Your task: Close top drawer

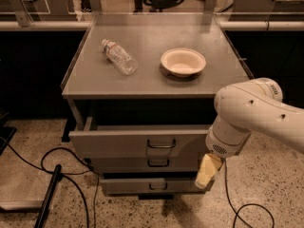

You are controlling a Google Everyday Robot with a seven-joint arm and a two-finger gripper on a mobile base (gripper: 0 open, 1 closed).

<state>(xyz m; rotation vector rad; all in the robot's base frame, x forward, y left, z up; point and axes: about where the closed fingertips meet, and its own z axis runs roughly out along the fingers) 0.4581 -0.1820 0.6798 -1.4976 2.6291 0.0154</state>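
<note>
The top drawer (123, 144) is a wide grey metal drawer with a tall flat front panel and a small dark loop handle (160, 144). It sticks out a little from the grey cabinet (152, 82), with a narrow dark gap above its front. My gripper (208, 171) hangs from the white arm (251, 113) at the right end of the drawer's front panel, low against the cabinet's right front corner. Two shorter grey drawers (152, 163) sit closed below the top one.
A clear plastic bottle (118, 56) lies on the cabinet top, with a cream bowl (183, 62) to its right. Black cables (61, 167) and a dark pole (47, 196) lie on the floor at the left. Another cable (242, 208) runs at the right.
</note>
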